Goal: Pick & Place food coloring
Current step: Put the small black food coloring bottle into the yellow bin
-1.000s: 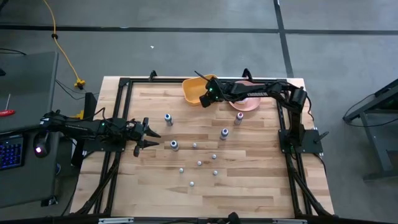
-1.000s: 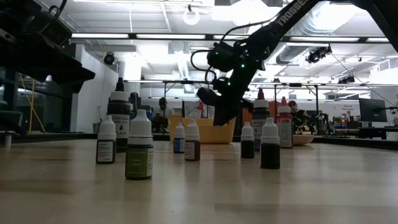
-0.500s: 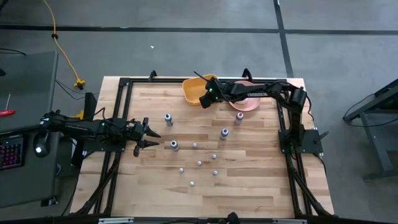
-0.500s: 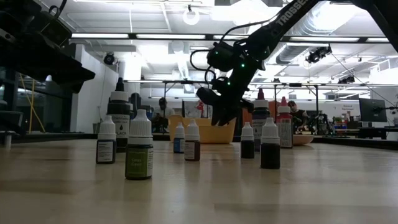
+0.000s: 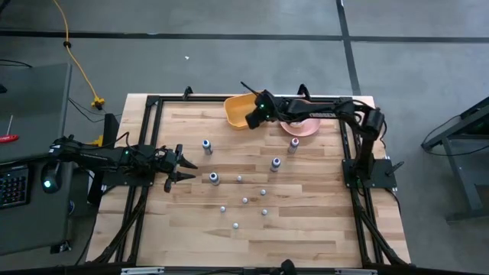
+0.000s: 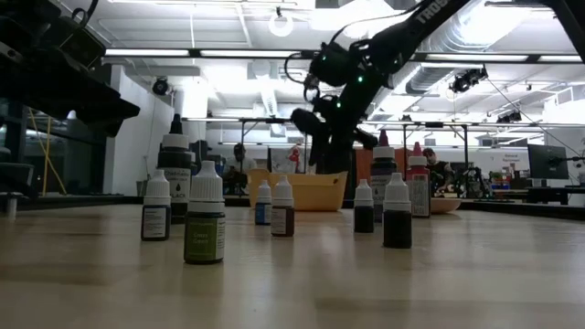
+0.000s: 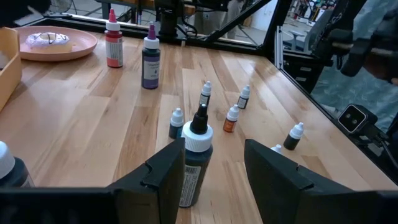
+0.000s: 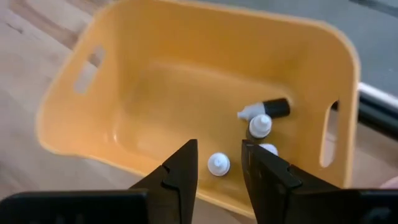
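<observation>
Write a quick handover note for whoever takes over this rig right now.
Right tool: open, empty, above the yellow bin.
Left tool: open, low over the table's left side, facing a dark bottle, not gripping it.
Done: at least four bottles lie in the bin.
Left: about ten bottles stand on the table, including larger ones mid-table and near the pink plate.

- Left pincer point(image 7: 214, 180) open, fingers just short of a dark bottle point(image 7: 194, 163).
- Small bottles point(image 7: 231, 118) scattered beyond on the table point(image 7: 93, 118).
- Pink plate point(image 7: 59, 43) far back.
</observation>
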Robot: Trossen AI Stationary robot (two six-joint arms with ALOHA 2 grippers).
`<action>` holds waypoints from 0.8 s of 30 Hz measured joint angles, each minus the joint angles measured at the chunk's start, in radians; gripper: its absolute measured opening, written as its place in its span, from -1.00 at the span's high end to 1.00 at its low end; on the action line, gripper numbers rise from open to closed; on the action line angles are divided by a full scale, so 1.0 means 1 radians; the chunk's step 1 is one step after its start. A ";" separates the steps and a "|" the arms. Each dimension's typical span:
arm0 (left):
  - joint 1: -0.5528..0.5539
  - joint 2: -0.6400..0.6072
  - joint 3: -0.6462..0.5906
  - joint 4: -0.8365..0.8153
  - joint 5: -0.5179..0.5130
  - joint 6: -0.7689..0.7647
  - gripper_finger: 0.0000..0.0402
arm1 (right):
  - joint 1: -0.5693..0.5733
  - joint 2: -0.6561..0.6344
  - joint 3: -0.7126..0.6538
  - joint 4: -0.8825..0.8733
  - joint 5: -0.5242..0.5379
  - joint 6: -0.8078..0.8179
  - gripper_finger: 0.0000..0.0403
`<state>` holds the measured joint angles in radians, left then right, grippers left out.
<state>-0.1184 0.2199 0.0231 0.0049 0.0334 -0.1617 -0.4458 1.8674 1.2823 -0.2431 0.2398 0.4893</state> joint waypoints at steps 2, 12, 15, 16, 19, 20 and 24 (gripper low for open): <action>0.000 0.000 0.000 0.000 0.000 0.000 0.19 | 0.000 -0.024 0.000 0.003 0.005 -0.006 0.43; 0.000 0.000 0.000 0.000 0.000 0.000 0.19 | 0.057 -0.199 0.001 0.038 -0.076 -0.224 0.43; 0.000 0.000 0.000 0.000 0.000 0.000 0.19 | 0.086 -0.253 0.001 0.030 -0.125 -0.280 0.43; 0.000 0.000 0.000 0.000 0.000 0.000 0.19 | 0.097 -0.271 0.001 0.026 -0.138 -0.287 0.43; 0.000 0.000 0.000 0.000 0.000 0.000 0.19 | 0.126 -0.311 0.029 -0.042 -0.146 -0.299 0.43; 0.000 0.000 0.000 0.000 0.000 0.000 0.19 | 0.135 -0.315 0.051 -0.082 -0.146 -0.313 0.43; 0.000 0.000 0.000 0.000 0.000 0.000 0.19 | 0.167 -0.318 0.163 -0.256 -0.146 -0.385 0.43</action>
<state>-0.1184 0.2202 0.0235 0.0048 0.0333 -0.1619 -0.2791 1.5490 1.4450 -0.4995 0.0940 0.1041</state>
